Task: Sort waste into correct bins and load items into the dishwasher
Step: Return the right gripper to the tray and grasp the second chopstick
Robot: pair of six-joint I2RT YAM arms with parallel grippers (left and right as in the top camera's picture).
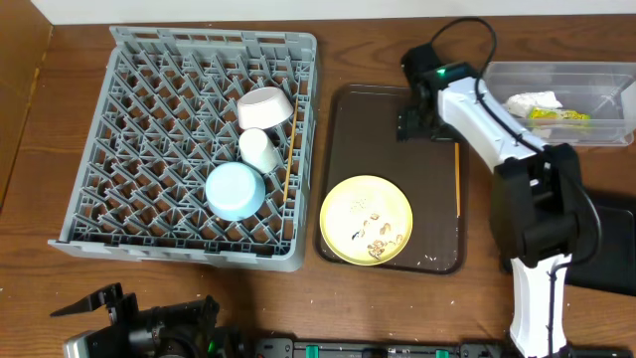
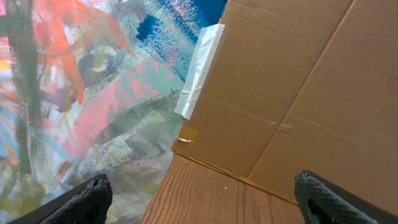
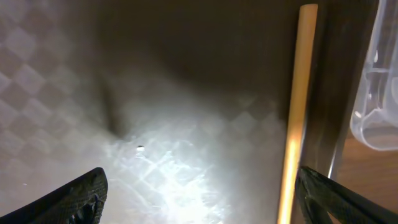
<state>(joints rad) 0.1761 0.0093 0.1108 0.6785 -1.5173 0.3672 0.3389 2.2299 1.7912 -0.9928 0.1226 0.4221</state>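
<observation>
Chopstick lies flat on the brown tray along its edge on the tub side. In the right wrist view it is under the right pincer, off to the right-hand fingertip's side and touching neither finger. Right pincer is spread wide over the tray's far corner, nothing in it. Just past that right-hand finger, off the tray, is the corner of the clear tub. In the overhead view the tub holds the crumpled napkin and the yellow-green wrapper. Yellow plate sits on the tray's near end, well back from the pincer, with crumbs on it. Black bin is by the right arm's base, partly hidden by the arm. Dish rack is beside the tray, on the pincer's far side from the tub. It holds the pinkish-white bowl, white cup, light blue bowl and a second chopstick near the wall on the tray side. Left pincer is at the worktop's near edge, well apart from all of it. Its fingers are wide apart, empty, facing cardboard.
</observation>
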